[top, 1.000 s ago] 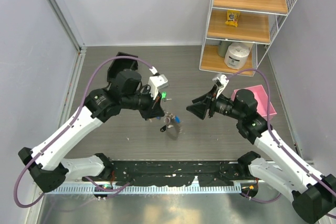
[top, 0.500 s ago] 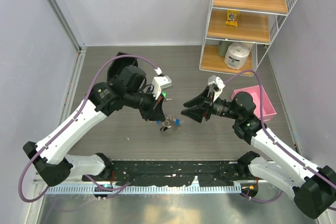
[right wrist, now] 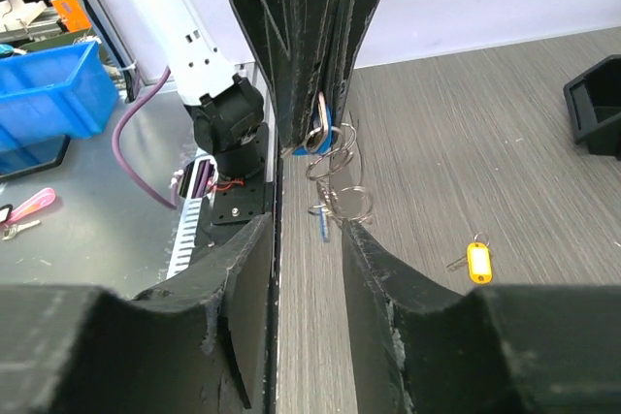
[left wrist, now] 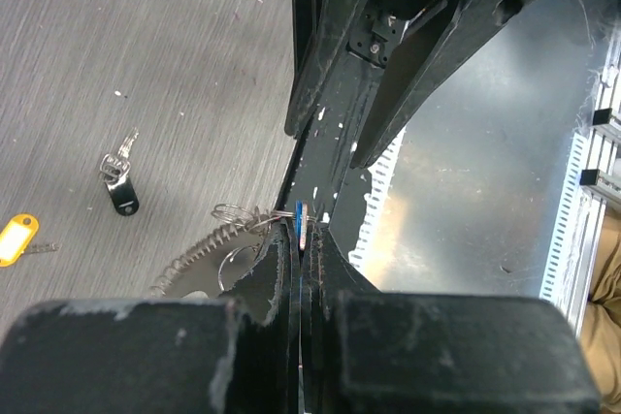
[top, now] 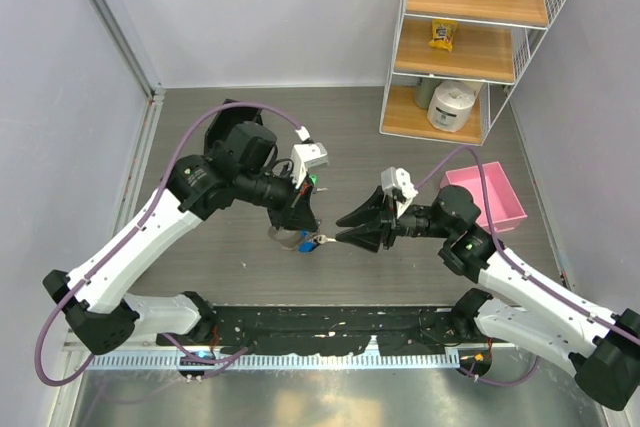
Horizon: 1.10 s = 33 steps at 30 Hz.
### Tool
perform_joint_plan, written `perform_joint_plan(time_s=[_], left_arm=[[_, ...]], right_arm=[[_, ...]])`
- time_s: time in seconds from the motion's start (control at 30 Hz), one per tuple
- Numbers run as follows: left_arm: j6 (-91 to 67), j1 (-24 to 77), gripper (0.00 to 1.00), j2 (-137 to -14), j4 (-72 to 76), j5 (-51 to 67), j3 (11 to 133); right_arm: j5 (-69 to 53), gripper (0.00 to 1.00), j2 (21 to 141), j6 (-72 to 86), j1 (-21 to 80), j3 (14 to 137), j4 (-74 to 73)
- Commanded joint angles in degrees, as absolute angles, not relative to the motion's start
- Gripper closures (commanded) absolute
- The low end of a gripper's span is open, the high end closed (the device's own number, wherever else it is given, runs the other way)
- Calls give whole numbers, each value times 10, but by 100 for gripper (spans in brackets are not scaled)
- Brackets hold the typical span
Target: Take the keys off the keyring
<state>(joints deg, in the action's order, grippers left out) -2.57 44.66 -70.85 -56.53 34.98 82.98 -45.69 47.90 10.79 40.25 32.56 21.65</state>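
Note:
My left gripper (top: 305,225) is shut on the blue-headed key (left wrist: 301,218), and its jaws are pressed together in the left wrist view (left wrist: 303,232). The keyring (left wrist: 236,212) hangs off that key as thin wire loops with a toothed silvery strip (left wrist: 189,251). It also shows in the right wrist view (right wrist: 335,170), below the blue key head (right wrist: 327,131), with a small blue key (right wrist: 323,225) dangling. My right gripper (top: 340,231) is open, with its tips just right of the keyring (top: 317,240). In the right wrist view the right gripper (right wrist: 310,244) has the loops just ahead of its gap.
A black-headed key (left wrist: 121,191) and a yellow-headed key (left wrist: 17,238) lie loose on the grey floor; the yellow one also shows in the right wrist view (right wrist: 478,261). A pink tray (top: 487,197) sits at the right. A wire shelf (top: 470,42) stands at the back right.
My right gripper has moved left and down, right up to the keyring. My left gripper has shifted slightly and still holds the blue key, with the keyring now lower.

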Motion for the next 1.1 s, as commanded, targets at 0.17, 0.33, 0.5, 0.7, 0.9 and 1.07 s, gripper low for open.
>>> perform_joint_plan(time_s=[0.17,0.33,0.5,0.7,0.9,1.07], left_arm=[[-30,448,100,-694,-550,388,856],[-42,448,100,-693,-548,399,856],[-44,450,100,-691,-546,403,854],[-45,454,100,-686,-547,409,854],[-44,455,100,-683,-549,411,853],[-47,458,100,-679,-547,414,855]], right_arm=[[-436,63,479,63,428,355,221],[-431,66,478,51,441,358,225],[-403,67,479,31,468,359,225],[-389,67,495,12,489,374,216],[-380,68,502,-9,504,381,212],[-374,69,504,-13,511,380,207]])
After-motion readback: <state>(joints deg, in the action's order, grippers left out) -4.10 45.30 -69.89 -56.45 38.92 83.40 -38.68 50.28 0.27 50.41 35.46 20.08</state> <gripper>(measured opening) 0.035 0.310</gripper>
